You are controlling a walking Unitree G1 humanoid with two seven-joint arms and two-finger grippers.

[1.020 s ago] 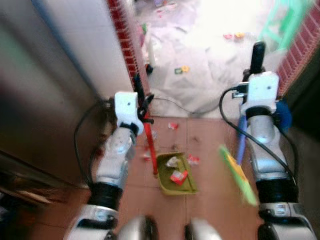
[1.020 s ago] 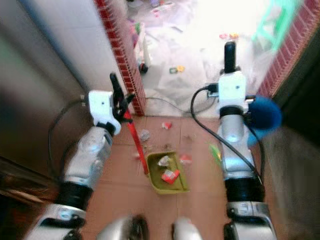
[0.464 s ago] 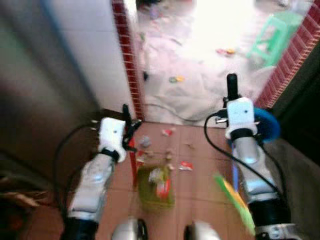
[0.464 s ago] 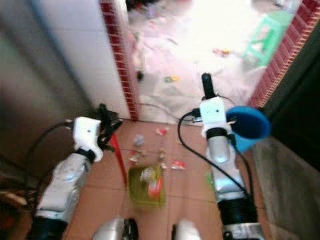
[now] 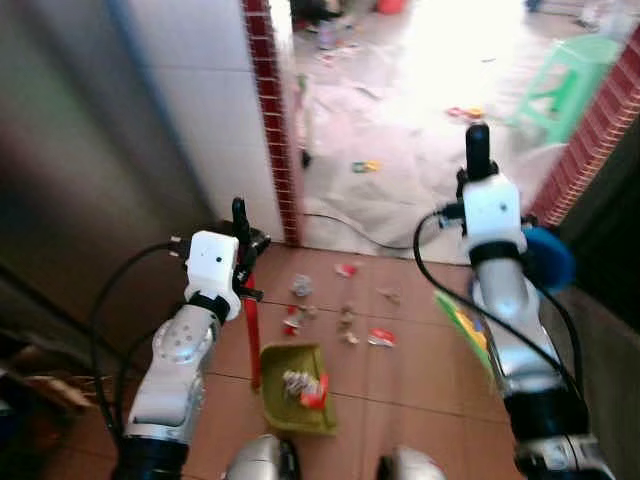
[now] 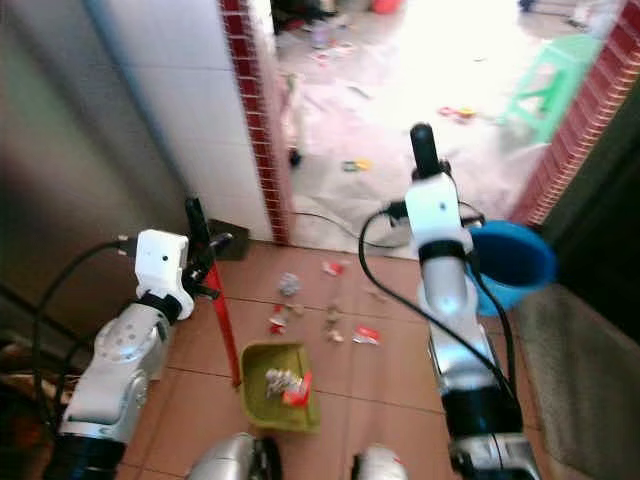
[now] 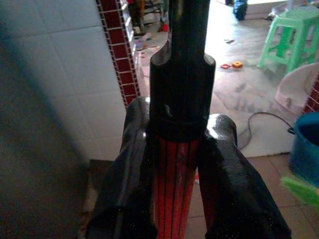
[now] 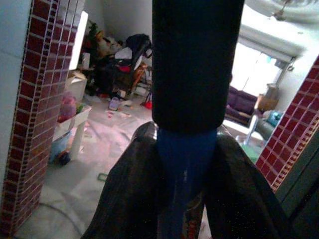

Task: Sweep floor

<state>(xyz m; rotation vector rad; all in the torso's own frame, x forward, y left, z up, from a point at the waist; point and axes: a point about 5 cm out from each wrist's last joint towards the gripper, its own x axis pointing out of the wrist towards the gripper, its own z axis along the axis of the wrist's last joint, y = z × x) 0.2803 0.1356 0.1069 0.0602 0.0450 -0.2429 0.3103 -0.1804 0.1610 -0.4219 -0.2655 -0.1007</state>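
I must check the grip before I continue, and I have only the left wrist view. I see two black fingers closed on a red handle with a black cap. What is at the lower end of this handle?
Observer: The red handle runs down to a green dustpan on the brown floor tiles.
Operator: Is the dustpan empty?
Observer: No, a few scraps lie in it, one of them red.
Operator: Is any litter still on the floor?
Observer: Yes, scattered scraps lie on the tiles just beyond the dustpan.
Operator: And the other arm?
Observer: The right gripper is shut on a blue broom handle with a black top.
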